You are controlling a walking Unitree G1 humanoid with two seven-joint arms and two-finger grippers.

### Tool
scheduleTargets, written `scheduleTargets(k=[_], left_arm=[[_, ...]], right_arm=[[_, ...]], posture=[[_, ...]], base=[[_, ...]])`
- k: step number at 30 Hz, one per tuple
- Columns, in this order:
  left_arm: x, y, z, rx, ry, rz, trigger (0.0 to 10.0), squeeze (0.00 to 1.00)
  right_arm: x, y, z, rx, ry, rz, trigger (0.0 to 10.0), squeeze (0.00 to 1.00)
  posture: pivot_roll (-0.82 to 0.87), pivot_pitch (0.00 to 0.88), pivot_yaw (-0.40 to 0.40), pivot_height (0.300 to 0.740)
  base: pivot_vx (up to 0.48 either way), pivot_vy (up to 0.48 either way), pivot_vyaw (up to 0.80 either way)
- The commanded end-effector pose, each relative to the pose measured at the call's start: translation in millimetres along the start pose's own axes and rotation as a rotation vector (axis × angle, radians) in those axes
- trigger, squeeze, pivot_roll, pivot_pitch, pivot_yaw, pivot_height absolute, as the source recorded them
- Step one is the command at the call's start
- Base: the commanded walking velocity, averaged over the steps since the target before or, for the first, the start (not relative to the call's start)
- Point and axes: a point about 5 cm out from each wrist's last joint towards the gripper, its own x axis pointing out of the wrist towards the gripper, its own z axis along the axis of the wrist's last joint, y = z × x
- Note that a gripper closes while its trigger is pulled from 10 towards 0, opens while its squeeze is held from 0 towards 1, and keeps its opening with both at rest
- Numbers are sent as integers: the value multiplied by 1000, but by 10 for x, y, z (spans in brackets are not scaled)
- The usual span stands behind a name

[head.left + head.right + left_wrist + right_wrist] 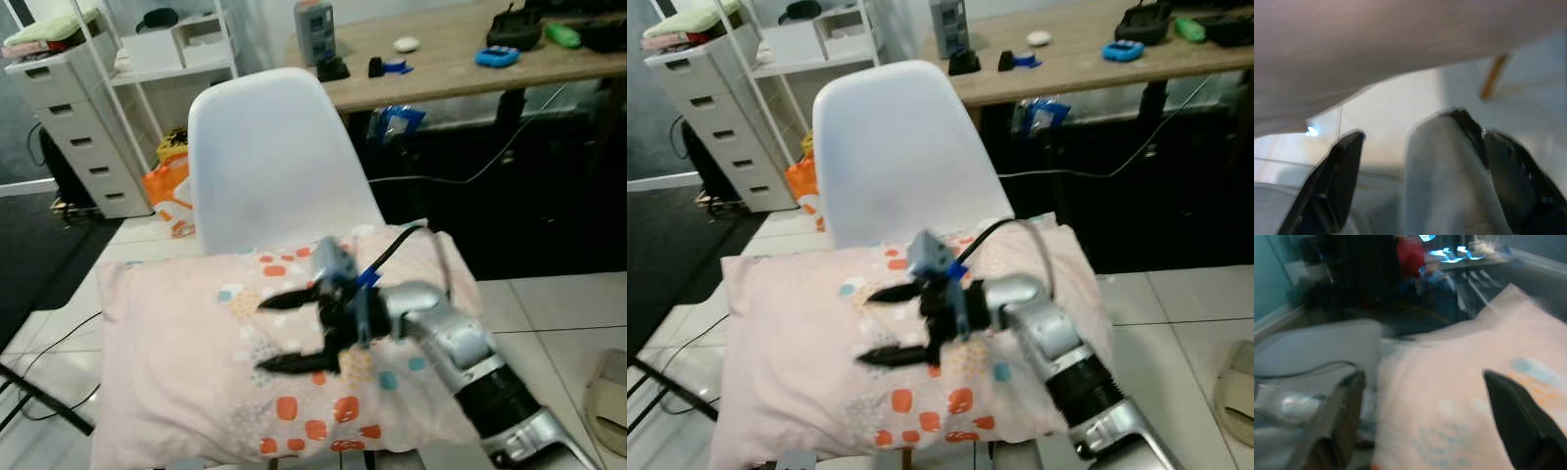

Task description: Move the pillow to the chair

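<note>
Pillow [196, 352] lying across chair [265, 157] seat, mid-lower frame, right gripper [294, 333] spread empty above it (left gripper [1415, 166] released underneath): overhanging edges, likely slide off if nudged.

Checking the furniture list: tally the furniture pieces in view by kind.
Chair: 1
Wooden desk: 1
Drawer unit: 1
White shelf: 1
Total: 4
</note>
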Motion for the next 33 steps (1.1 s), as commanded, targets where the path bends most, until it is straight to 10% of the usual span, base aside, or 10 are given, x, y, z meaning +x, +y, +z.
scheduleTargets(k=[1,4,6,11,25,33], left_arm=[[-232,-182,-458,5,209,-71,10000,0],[-220,-191,-441,3,207,-73,10000,0],[-203,-205,-417,-1,205,-75,10000,0],[-180,-232,-382,-7,201,-77,10000,0],[-159,-242,-350,-12,196,-78,10000,0],[-167,-222,-366,-10,200,-75,10000,0]], right_arm=[[-100,-4,-84,11,11,-6,10000,0],[-32,201,-177,56,55,42,10000,0],[86,775,-317,165,157,155,10000,0],[-127,936,-549,295,302,108,10000,0],[-266,788,-594,378,289,-87,10000,0],[-585,635,-950,706,278,-361,10000,0]], posture=[[-177,110,81,520],[-181,98,73,520],[-185,76,55,520],[-190,63,43,520],[-196,65,35,520],[-194,79,28,520]], base=[[0,0,0],[0,0,0],[0,0,0],[0,0,0],[0,0,0],[0,0,0]])
